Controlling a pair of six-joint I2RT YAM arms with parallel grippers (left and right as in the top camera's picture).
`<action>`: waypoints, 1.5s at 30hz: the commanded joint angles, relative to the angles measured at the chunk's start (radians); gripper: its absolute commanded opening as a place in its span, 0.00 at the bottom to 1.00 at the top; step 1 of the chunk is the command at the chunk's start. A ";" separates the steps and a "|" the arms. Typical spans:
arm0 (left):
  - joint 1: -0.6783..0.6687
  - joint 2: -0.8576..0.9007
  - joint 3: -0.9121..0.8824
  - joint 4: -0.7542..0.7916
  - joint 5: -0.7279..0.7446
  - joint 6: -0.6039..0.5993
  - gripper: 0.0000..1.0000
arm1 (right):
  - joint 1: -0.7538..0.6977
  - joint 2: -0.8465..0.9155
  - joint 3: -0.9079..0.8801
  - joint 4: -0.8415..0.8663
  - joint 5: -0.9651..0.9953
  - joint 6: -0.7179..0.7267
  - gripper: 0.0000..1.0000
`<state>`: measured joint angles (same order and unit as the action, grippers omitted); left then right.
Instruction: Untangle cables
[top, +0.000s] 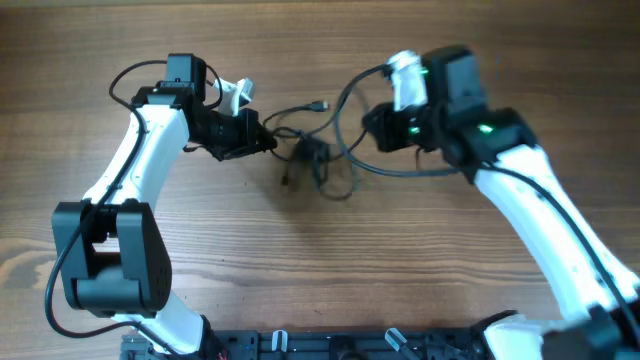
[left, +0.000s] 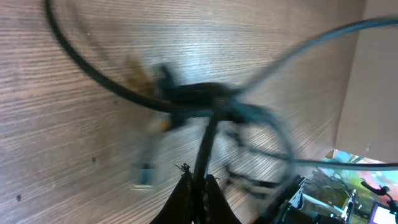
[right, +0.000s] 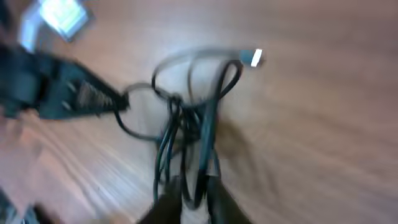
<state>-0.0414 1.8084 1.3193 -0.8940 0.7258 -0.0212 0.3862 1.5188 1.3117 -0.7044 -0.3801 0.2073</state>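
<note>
The cables (top: 315, 152) are thin black cords bunched in a small tangle at the table's middle, with loops trailing toward both arms and a small plug (top: 320, 104) at the back. My left gripper (top: 262, 140) is shut on one cord at the tangle's left; in the left wrist view (left: 200, 186) the cord (left: 208, 137) runs up from between its fingers. My right gripper (top: 372, 128) is slightly open over cords at the right; in the right wrist view (right: 198, 193) the strands (right: 186, 124) pass between its fingers. A plug (right: 255, 58) shows there too.
The wooden table (top: 320, 270) spreads around the tangle. The left arm's base (top: 234, 343) stands at the front left and the right arm (top: 550, 230) reaches in from the front right. A dark rail (top: 340, 345) runs along the front edge.
</note>
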 joint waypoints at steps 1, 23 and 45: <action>0.000 0.005 -0.010 -0.017 -0.006 -0.029 0.04 | 0.016 0.059 0.015 -0.007 -0.067 -0.020 0.25; -0.119 0.005 -0.010 0.034 -0.141 -0.226 0.04 | 0.014 0.058 0.018 -0.058 0.378 0.009 0.63; -0.119 0.005 -0.010 0.033 -0.141 -0.226 0.04 | 0.154 0.329 0.167 -0.187 -0.035 -0.187 0.61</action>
<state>-0.1589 1.8084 1.3193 -0.8631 0.5987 -0.2459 0.5087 1.7828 1.4708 -0.8875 -0.3985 0.0574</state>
